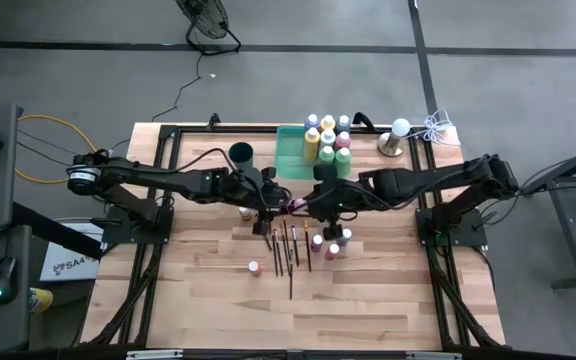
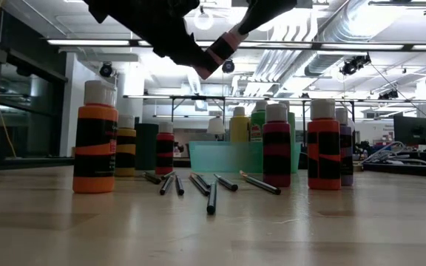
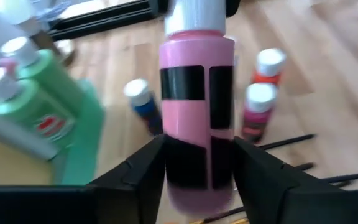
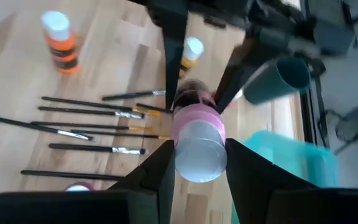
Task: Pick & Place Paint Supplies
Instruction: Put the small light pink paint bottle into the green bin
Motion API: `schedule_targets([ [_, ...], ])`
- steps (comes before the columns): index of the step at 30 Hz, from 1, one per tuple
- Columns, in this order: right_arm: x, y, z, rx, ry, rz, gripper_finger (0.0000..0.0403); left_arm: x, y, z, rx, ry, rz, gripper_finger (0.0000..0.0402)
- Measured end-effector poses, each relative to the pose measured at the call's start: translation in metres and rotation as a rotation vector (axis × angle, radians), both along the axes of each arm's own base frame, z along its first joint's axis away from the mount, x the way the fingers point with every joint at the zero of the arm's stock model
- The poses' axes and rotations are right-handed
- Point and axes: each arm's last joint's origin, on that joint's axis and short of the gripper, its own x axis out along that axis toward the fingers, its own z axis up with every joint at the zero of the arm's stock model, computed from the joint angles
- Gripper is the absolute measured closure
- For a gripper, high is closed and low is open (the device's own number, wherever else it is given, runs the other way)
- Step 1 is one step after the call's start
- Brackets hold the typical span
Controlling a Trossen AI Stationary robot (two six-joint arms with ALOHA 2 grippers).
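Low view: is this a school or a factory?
Probably a lab or workshop: bare ceiling pipes, strip lights, and a computer screen on benches behind the table.

Two dark, near-black jointed arms, each built of slim boxy links. The left claw (image 3: 194, 171) and right claw (image 4: 197, 165) have flat, matte black, wedge-shaped fingers. Black cables trail along the links.
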Motion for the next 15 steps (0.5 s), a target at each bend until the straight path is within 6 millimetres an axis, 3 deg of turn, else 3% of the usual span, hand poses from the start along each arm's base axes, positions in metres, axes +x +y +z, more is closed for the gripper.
schedule_targets([
  [7,-0.003,-0.014,-0.004,0.102,0.027,-0.165,0.0291,-0.010,0.004,0.003,0.081,0.046,0.144,0.0205],
  [15,-0.009,-0.061,-0.006,0.289,0.030,-0.455,0.0291,-0.024,0.008,0.018,0.127,0.019,0.286,0.0204],
])
